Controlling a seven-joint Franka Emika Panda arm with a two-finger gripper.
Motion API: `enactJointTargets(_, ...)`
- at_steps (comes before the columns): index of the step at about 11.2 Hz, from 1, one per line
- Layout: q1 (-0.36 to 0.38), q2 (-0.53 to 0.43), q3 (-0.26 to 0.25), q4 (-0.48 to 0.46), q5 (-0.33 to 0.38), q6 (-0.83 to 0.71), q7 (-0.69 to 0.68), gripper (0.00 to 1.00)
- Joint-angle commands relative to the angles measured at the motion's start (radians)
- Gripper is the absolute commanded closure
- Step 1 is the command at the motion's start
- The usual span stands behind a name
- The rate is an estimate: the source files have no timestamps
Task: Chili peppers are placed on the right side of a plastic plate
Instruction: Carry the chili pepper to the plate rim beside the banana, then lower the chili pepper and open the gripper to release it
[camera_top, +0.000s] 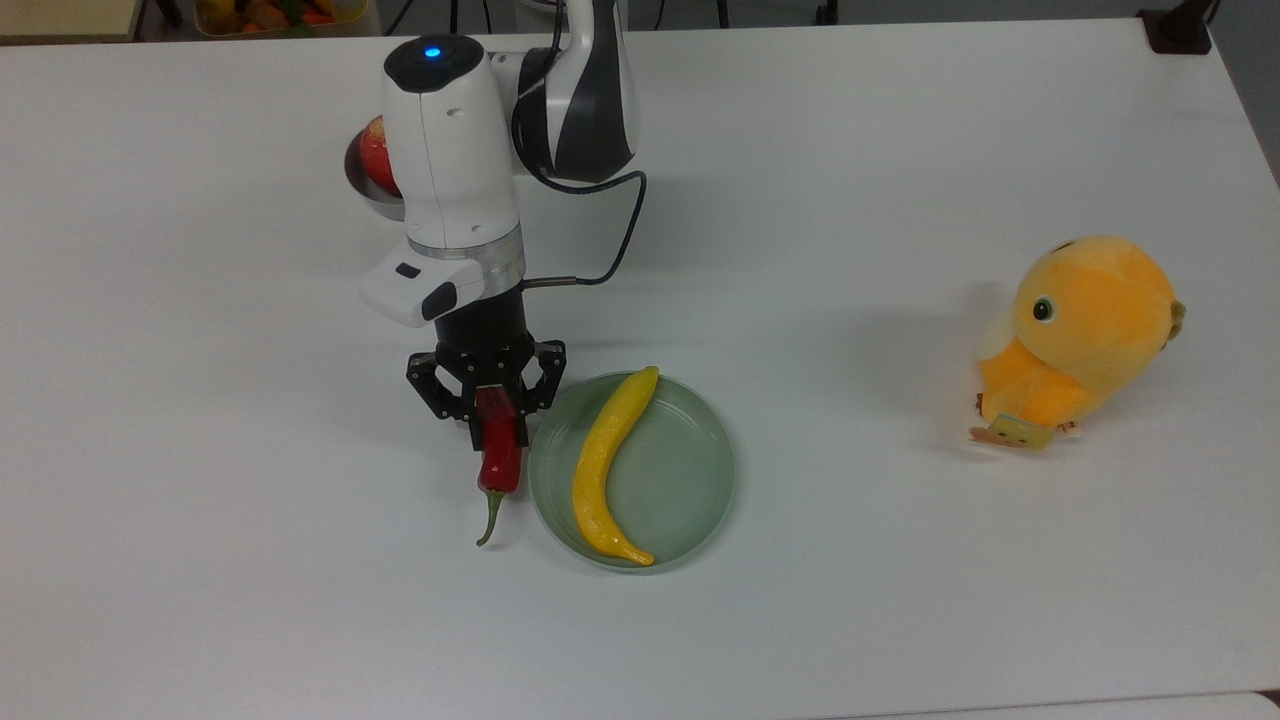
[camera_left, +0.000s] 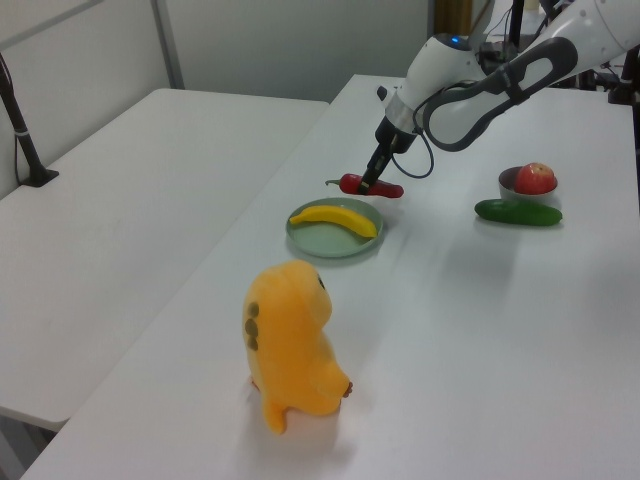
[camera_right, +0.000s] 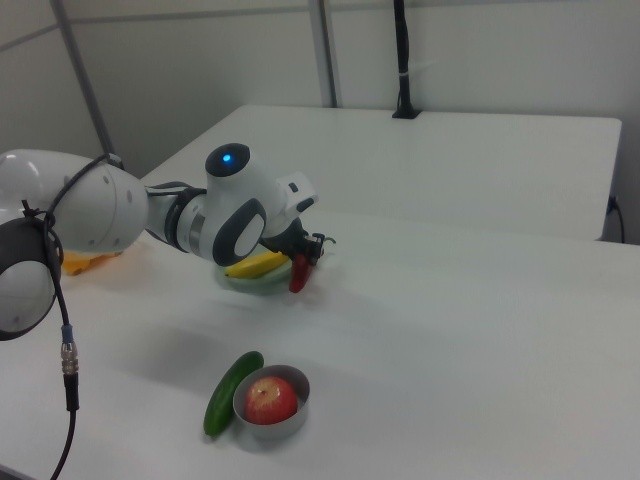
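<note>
Chili peppers grasped by fingers, upper end hidden, beside plastic plate.

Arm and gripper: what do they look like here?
White glossy arm with dark grey-black joint sections and a metal ring at the wrist. A blue light glows on top of one link. A white box with dark patches sits at the wrist, with a black cable looping beside it. The gripper is black, with linkage-style fingers.

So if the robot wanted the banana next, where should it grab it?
Around the middle of the banana, coming straight down from above. It lies flat in the plate, long and thin, so the pincer could close across its narrow width there.
</note>
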Motion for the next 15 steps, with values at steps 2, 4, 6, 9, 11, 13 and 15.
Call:
enactJointTargets(2, 0.012, 0.020, -0.006, -0.005, -0.008, 0.063, -0.016, 0.90)
enactJointTargets(4, 0.015, 0.020, -0.006, -0.002, -0.002, 0.063, -0.015, 0.75)
enactJointTargets(6, 0.015, 0.020, -0.006, -0.002, 0.011, 0.063, -0.002, 0.39)
enactJointTargets(9, 0.016, 0.019, -0.006, -0.001, 0.020, 0.064, 0.001, 0.00)
enactJointTargets(11, 0.015, 0.011, -0.006, -0.001, 0.021, 0.063, 0.013, 0.00)
enactJointTargets(13, 0.015, -0.021, -0.006, -0.001, 0.020, 0.057, 0.063, 0.00)
enactJointTargets(15, 0.018, -0.081, -0.012, -0.008, 0.018, 0.032, 0.111, 0.00)
